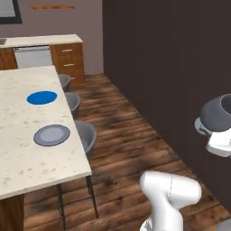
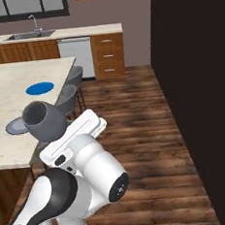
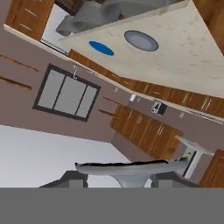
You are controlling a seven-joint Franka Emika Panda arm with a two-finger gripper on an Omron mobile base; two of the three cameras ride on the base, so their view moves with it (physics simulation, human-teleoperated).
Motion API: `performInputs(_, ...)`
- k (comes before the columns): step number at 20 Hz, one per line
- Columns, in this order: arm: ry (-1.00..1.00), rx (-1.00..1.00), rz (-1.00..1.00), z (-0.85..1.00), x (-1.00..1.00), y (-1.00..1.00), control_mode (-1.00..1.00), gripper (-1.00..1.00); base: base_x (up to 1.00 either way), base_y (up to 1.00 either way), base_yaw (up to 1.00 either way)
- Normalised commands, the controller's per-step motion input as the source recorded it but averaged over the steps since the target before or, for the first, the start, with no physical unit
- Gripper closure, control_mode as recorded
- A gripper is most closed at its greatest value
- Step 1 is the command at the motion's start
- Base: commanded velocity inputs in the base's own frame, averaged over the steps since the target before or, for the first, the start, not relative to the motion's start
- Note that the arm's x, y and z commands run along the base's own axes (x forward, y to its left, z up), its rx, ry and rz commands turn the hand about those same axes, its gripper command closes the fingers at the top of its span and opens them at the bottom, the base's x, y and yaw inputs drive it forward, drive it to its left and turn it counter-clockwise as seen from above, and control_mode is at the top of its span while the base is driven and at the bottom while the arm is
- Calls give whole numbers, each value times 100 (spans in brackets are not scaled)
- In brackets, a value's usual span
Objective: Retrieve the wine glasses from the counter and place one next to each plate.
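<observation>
Dark grey wine glass [image 2: 43,121] held aloft in the gripper [image 3: 121,177], off the island's [image 1: 27,149] stool-side edge.

Seen in the hand view clamped by its stem between the two fingertips [image 3: 72,178]; bowl pointing away from the hand. Blue plate [image 1: 42,97] and grey plate [image 1: 52,135] lying near the island's stool-side edge, well apart from glass and gripper.

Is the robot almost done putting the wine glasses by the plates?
Not yet. The gripper holds the dark grey wine glass, carried tipped over beside the island. In the hand view the glass's stem sits between the fingertips. The blue plate and the grey plate both sit alone, with no glass beside either. So one glass is in hand, and none is placed.
</observation>
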Motion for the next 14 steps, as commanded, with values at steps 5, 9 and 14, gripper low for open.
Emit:
performInputs(5, 0, 0, 0, 0, 0, 0, 100, 100, 0, -70, 77)
performInputs(9, 0, 0, 0, 0, 0, 0, 100, 100, 0, -73, 76)
performInputs(14, 0, 0, 0, 0, 0, 0, 100, 100, 0, -86, 72)
